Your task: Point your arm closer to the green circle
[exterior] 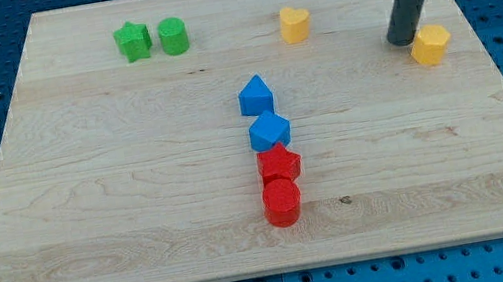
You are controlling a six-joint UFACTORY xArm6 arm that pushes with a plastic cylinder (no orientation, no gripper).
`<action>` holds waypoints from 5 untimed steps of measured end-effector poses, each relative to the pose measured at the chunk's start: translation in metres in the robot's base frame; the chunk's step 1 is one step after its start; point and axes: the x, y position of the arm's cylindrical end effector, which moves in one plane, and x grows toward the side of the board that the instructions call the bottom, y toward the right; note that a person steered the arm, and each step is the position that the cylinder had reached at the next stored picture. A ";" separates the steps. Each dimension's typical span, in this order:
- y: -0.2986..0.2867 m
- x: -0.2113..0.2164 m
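Observation:
The green circle [173, 36] stands near the view's top left on the wooden board [87, 187], right beside a green star [132, 40] on its left. My tip [404, 40] rests on the board at the view's top right, far to the right of the green circle. It sits just left of a yellow hexagon block [430, 45], very close to it or touching it.
A yellow heart block [294, 24] lies between the green circle and my tip. In the middle, a column runs downward: blue triangle [255, 95], blue cube [269, 131], red star [280, 164], red cylinder [281, 202].

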 end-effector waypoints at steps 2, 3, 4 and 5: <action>-0.092 0.010; -0.158 0.009; -0.212 -0.005; -0.226 -0.043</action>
